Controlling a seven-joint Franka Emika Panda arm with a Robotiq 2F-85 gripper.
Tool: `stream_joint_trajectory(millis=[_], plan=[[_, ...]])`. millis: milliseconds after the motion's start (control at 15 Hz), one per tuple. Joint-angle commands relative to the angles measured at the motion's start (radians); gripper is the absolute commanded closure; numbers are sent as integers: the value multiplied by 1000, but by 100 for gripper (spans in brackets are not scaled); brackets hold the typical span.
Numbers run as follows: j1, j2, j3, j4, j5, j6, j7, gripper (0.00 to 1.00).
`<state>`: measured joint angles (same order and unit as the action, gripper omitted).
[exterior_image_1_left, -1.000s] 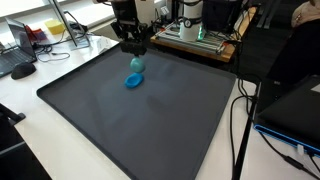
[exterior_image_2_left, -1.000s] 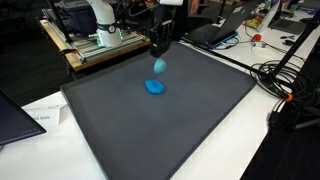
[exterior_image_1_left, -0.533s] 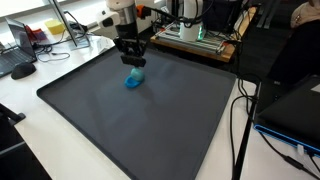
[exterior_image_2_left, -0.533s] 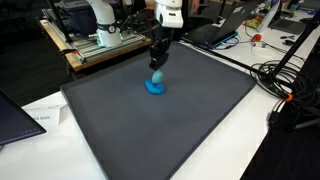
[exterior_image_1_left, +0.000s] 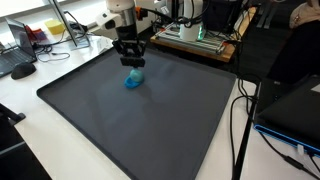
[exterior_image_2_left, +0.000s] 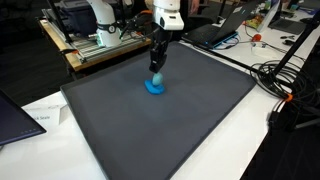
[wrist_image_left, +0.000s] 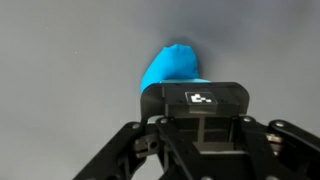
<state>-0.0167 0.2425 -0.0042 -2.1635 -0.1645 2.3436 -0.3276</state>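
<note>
A bright blue object (exterior_image_1_left: 132, 80) lies on the dark grey mat (exterior_image_1_left: 150, 120), near the mat's far side. My gripper (exterior_image_1_left: 131, 64) stands straight over it, fingers down, shut on the upper blue piece, which now rests on the lower blue piece. In the exterior view from the opposite side the gripper (exterior_image_2_left: 156, 68) is right above the blue object (exterior_image_2_left: 155, 86). In the wrist view the blue object (wrist_image_left: 175, 65) shows beyond the black gripper body (wrist_image_left: 200, 130), which hides the fingertips.
The mat (exterior_image_2_left: 160, 130) lies on a white table. A metal equipment frame (exterior_image_2_left: 95, 40) stands behind it. A laptop (exterior_image_2_left: 222, 25) and black cables (exterior_image_2_left: 285, 80) lie to one side. A dark screen (exterior_image_1_left: 295, 105) stands at the table edge.
The gripper has come down with the blue piece it held. That piece was above the blue object on the mat and now sits on it.
</note>
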Motion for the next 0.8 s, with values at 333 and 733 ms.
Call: stream_joint_trajectory(millis=[333, 733], plan=[[-34, 54, -19, -48, -88, 106, -149, 78], [-21, 49, -12, -74, -175, 237, -196, 78]])
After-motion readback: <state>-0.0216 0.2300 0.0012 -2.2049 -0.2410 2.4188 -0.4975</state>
